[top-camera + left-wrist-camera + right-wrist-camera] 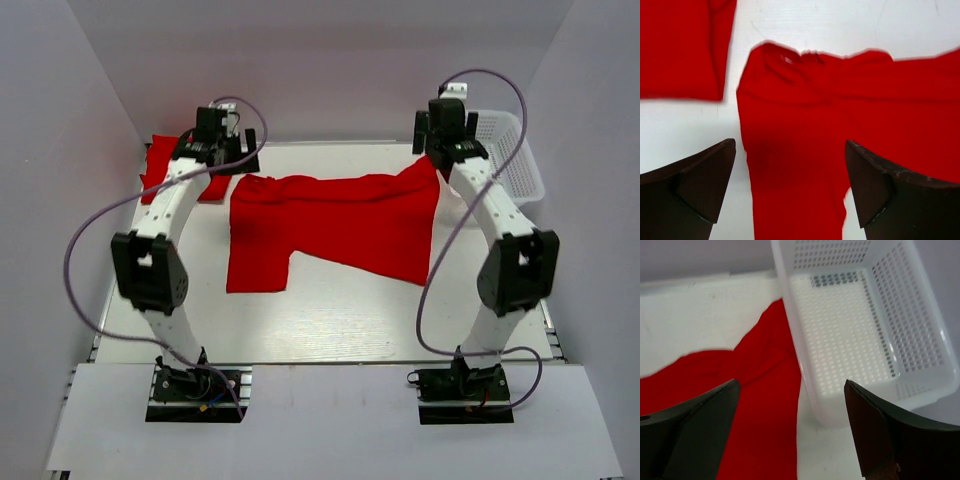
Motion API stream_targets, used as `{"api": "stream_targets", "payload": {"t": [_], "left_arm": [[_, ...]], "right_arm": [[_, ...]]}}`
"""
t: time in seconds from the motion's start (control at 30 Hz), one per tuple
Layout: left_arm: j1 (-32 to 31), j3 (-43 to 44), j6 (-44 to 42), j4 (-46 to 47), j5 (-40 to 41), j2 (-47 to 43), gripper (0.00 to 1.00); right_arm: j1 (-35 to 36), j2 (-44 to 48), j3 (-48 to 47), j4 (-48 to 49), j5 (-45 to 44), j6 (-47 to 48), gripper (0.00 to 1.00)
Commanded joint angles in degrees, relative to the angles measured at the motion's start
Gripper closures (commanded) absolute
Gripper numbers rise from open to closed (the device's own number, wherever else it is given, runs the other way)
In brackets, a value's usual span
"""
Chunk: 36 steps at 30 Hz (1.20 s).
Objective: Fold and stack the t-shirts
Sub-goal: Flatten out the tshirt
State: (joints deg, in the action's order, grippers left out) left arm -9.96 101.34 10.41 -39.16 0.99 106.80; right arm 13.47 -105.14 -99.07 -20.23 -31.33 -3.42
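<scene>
Now | left gripper (790,150) wide open, empty, over shirt (330,225) collar | right gripper (791,390) same, at shirt corner | risk: may snag basket (920,340) beside shirt

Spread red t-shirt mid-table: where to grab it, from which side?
Probably its two far corners, from straight above: left gripper on the far-left one, right gripper on the far-right one beside the basket. The t-shirt lies mostly flat, so only edges give a pinch, and both open grippers hover there.

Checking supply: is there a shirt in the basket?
No, the basket holds nothing; the shirt lies outside, beside it.
</scene>
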Motion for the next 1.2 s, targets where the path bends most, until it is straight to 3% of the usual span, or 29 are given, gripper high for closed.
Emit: {"api": "stream_targets", "payload": {"t": [0.0,0.1,0.2,0.4,0.57,0.97,1.13,1.17], "left_arm": [[-0.3,-10.1,3.0,-0.9,-1.2,-9.5,0.0],[-0.3,-25.9,7.9,-1.6,3.0,-19.7,0.0],[-0.3,-35.9,11.7,-4.1,4.4,-27.4,0.0],[-0.3,-51.8,15.9,-4.6,3.7,-37.0,0.0],[0.3,-57.4,17.5,-1.0,2.0,-40.3,0.0],[0.8,-60.8,23.2,8.6,0.1,-31.8,0.03],[0.3,-61.3,23.7,8.7,2.8,-29.1,0.36],[-0.3,-61.9,23.7,8.0,3.7,-29.1,0.37]], "right_arm": [[-0.1,7.3,9.5,-4.5,7.1,-5.0,0.1],[-0.1,14.5,19.6,-4.5,11.4,-8.7,0.1],[0.2,21.0,27.6,-4.5,13.7,-11.4,0.1],[0.9,31.7,42.3,-0.1,28.1,-12.0,0.1],[1.4,36.2,46.9,-1.6,27.2,-12.5,0.1],[1.6,38.9,49.3,-4.7,25.9,-12.6,0.1],[1.5,38.6,49.0,-5.3,24.0,-12.8,0.1],[1.3,38.4,48.9,-5.5,23.7,-12.8,0.1]]}}
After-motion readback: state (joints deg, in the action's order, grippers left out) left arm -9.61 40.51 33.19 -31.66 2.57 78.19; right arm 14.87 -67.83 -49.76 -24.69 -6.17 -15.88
